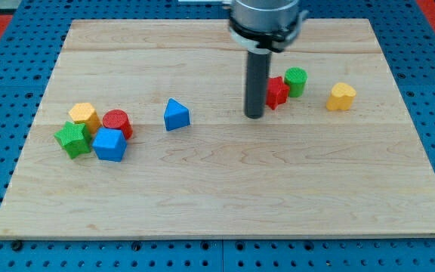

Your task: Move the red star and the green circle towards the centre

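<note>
My tip [254, 115] rests on the desk [217, 196] just left of the red star [277, 91], which touches the green circle [295, 81] behind it, toward the desk's far right corner; the rod hides the star's left edge, and there is no gripper

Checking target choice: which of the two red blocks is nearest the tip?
The red star, just right of my tip and touching the green circle; the red cylinder sits far left.
</note>
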### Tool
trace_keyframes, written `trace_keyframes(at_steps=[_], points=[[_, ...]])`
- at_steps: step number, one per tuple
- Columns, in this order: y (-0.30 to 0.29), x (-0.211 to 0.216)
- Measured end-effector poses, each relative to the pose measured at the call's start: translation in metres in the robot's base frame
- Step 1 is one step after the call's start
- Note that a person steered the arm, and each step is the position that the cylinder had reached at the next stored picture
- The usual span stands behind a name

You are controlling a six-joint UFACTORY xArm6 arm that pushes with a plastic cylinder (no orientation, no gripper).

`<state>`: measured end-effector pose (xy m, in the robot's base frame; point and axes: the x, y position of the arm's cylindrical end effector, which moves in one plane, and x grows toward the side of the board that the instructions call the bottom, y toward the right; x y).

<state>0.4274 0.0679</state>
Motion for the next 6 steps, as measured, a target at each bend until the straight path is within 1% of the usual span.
trace_keyframes(at_steps=[2, 3, 4, 5, 6], points=[[0.059, -0.063], [0.081, -0.067], [0.124, -0.100], [0.128, -0.140], [0.086, -0.132]])
